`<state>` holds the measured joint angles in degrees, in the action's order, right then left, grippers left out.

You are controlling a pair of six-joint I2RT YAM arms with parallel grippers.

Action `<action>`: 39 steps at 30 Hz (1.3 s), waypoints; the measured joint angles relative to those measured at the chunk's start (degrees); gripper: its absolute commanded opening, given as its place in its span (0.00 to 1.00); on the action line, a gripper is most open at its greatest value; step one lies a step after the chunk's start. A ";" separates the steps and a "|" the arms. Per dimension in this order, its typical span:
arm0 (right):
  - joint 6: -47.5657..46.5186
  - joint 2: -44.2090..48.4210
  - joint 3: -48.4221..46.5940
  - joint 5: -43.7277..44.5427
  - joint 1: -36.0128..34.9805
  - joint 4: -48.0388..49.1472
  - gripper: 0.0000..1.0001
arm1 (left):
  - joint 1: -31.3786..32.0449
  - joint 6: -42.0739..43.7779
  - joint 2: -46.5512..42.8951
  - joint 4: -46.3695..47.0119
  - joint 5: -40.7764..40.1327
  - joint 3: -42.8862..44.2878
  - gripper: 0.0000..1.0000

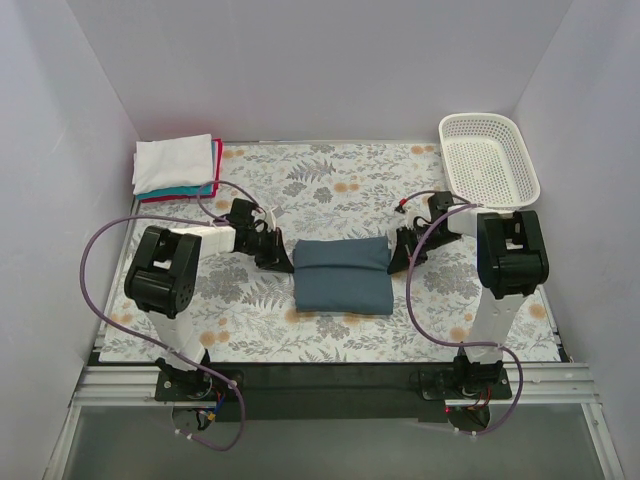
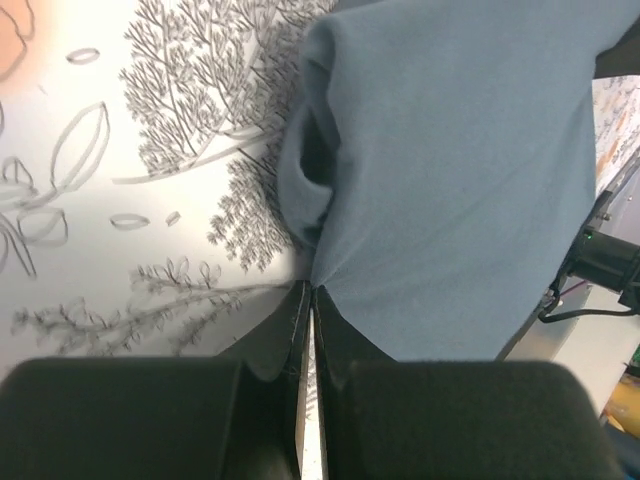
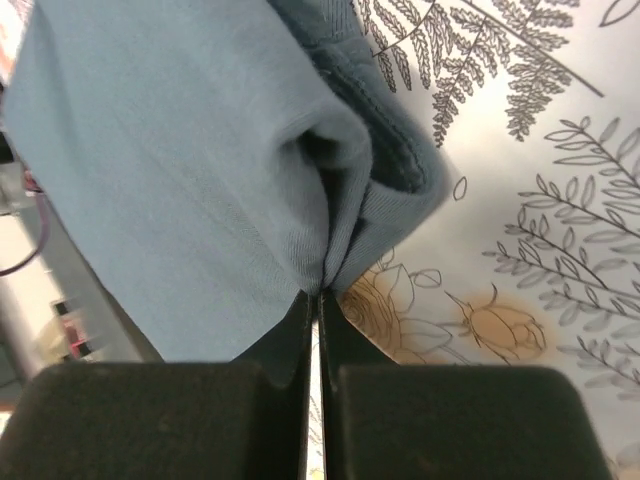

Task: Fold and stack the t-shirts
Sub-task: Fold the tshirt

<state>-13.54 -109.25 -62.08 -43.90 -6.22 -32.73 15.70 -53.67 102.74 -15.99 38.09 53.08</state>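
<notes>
kev: Flowery tablecloth, white walls all round. So where's the slate-blue shirt relative to the claws?

mo: Dead centre, folded into a pad, long axis running left to right. The left gripper sits at its left end and the right gripper at its right end, both about midway along the sides. Each one's pressed together and pinching the cloth edge. The wrist views show the fabric bunching right into the tips.

kev: And where does it go?

mo: My guess is the stack of folded tees in the far left corner. That's well away from the shirt, up and to the left, way closer to the left arm. The right arm would have to reach across. The basket is far right, out of the path.
</notes>
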 measured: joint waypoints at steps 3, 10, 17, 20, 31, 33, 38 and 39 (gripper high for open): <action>0.98 -1.86 -1.11 -1.16 0.02 -0.09 0.01 | -0.13 0.35 2.99 0.02 1.22 1.81 0.00; 1.95 -2.82 -5.92 0.72 -0.22 0.74 0.42 | -0.59 2.40 5.01 0.22 1.05 6.73 0.28; 0.70 5.27 -7.02 1.51 0.22 -0.92 0.66 | -3.26 2.86 -4.79 1.33 4.98 5.66 0.56; 2.82 10.19 -7.65 -2.34 0.15 0.76 0.61 | -3.34 -0.70 -9.29 6.91 9.03 5.68 0.54; 12.72 -8.90 -12.52 -9.81 -3.48 11.93 0.29 | 0.55 -12.44 12.87 19.69 13.64 11.72 0.45; 13.62 -12.26 -13.14 -10.08 -3.21 11.87 0.25 | 0.52 -13.40 17.49 19.98 14.73 13.97 0.42; 14.45 -13.99 -18.43 -8.87 -2.80 11.30 0.26 | -0.39 -11.98 21.79 18.64 15.47 21.79 0.41; 14.45 -13.51 -19.19 -8.33 -2.78 11.37 0.28 | -0.50 -11.28 21.42 18.12 15.26 22.25 0.42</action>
<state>0.91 -122.76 -81.28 -52.23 -8.99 -21.37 15.20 -64.95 124.16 2.13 53.34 75.33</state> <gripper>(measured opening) 0.247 0.412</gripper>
